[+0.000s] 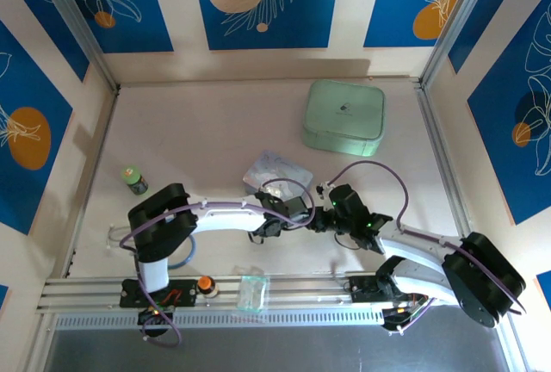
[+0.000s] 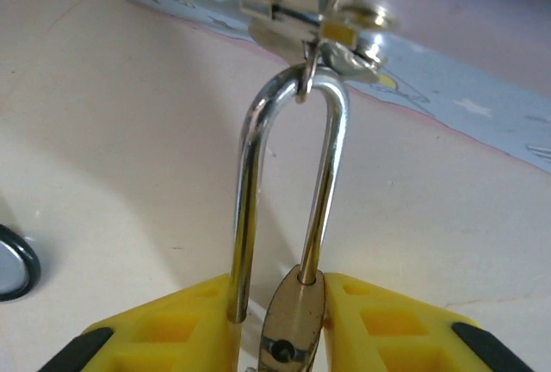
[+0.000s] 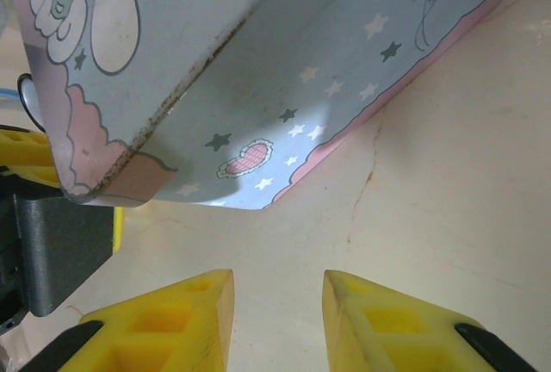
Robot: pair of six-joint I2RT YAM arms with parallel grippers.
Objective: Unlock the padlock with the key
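In the left wrist view my left gripper [image 2: 277, 284] is shut on the padlock [image 2: 293, 325], its yellow fingers [image 2: 172, 320] pressing the brass body from both sides. The silver shackle [image 2: 293, 96] stands up from the body. Its right leg enters the body, while the end of its left leg hangs free beside it. A small ring at the shackle's top joins it to the metal latch, blurred, against the pale blue tin [image 2: 448, 88]. From above, my left gripper [image 1: 277, 217] and right gripper [image 1: 320, 217] meet below the tin [image 1: 275, 172]. My right gripper [image 3: 277, 279] is open over bare table.
The tin [image 3: 284, 62] hangs close over my right fingers. A mint case [image 1: 344, 118] lies at the back right and a small green bottle [image 1: 133, 181] at the left. An orange knob [image 1: 205, 284] and a clear plastic piece [image 1: 252, 291] sit on the front rail. The stethoscope head [image 2: 10, 264] lies left.
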